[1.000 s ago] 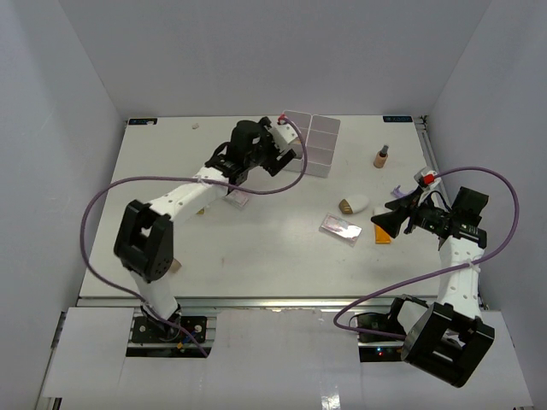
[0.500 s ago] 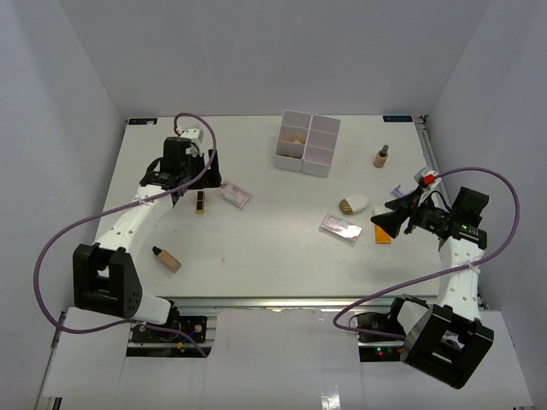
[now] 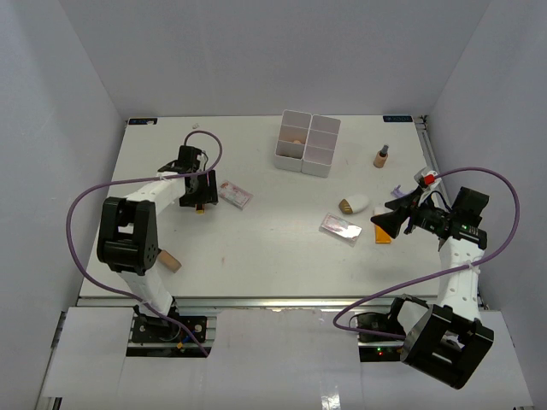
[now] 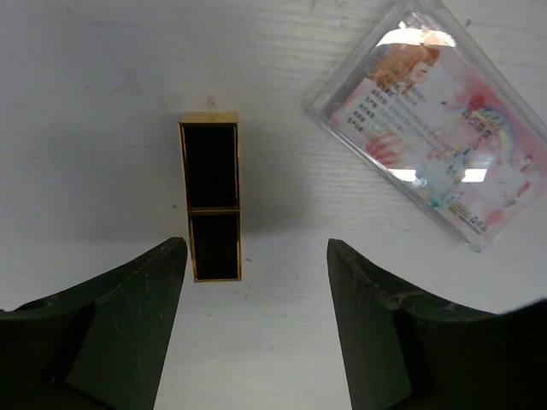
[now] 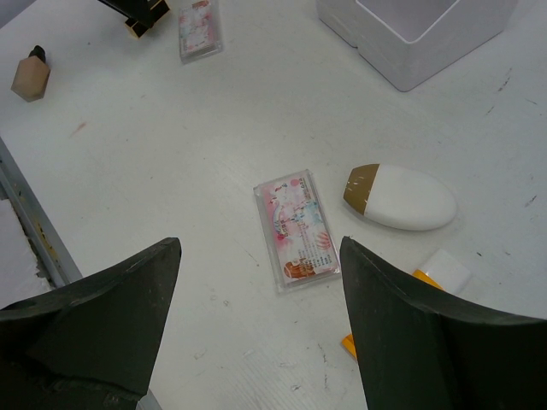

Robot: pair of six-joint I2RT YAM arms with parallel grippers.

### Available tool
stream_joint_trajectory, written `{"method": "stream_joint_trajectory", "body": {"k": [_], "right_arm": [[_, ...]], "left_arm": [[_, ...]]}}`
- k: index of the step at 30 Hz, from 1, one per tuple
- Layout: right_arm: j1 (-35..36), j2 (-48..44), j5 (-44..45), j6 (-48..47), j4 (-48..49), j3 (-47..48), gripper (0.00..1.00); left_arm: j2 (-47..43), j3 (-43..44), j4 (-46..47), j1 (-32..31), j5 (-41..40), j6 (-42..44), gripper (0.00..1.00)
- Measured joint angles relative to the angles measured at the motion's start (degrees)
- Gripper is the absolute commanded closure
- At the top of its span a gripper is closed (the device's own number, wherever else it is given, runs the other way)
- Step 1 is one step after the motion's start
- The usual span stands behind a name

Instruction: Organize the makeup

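My left gripper (image 3: 197, 193) (image 4: 256, 333) is open and empty, hovering just over the black-gold lipstick (image 4: 211, 202), which lies flat on the table between its jaws' line and slightly left. A pink flat packet (image 4: 432, 122) (image 3: 234, 195) lies to its right. My right gripper (image 3: 381, 224) (image 5: 261, 333) is open and empty above a second pink packet (image 5: 296, 228) (image 3: 340, 228), next to the white-gold piece (image 5: 400, 196) (image 3: 354, 204) and the orange tube (image 5: 427, 282) (image 3: 382, 236). A tan dark-capped bottle (image 3: 167, 260) lies at the front left. Another small bottle (image 3: 381, 156) stands at the back right.
The white multi-compartment box (image 3: 318, 154) (image 5: 419, 34) stands at the back centre, with a beige piece (image 3: 296, 141) in one compartment. Purple cables loop off both arms. The table's right rail (image 3: 427, 154) runs beside the standing bottle.
My left arm swung from the white box to the left side of the table and came down over the lipstick, uncovering more of the lying tan bottle. The right arm has not moved.
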Motion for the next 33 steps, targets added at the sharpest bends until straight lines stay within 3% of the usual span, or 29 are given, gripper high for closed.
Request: {"method": "stream_joint_trajectory", "body": {"k": [23, 33], "right_arm": [[0.00, 0.17, 0.00, -0.02, -0.01, -0.01, 0.18], [0.00, 0.17, 0.00, -0.02, -0.01, -0.01, 0.19]], "left_arm": [[4.49, 2.23, 0.68, 0.06, -3.96, 0.01, 0.30], [6.20, 3.12, 0.88, 0.06, -4.60, 0.25, 0.54]]}}
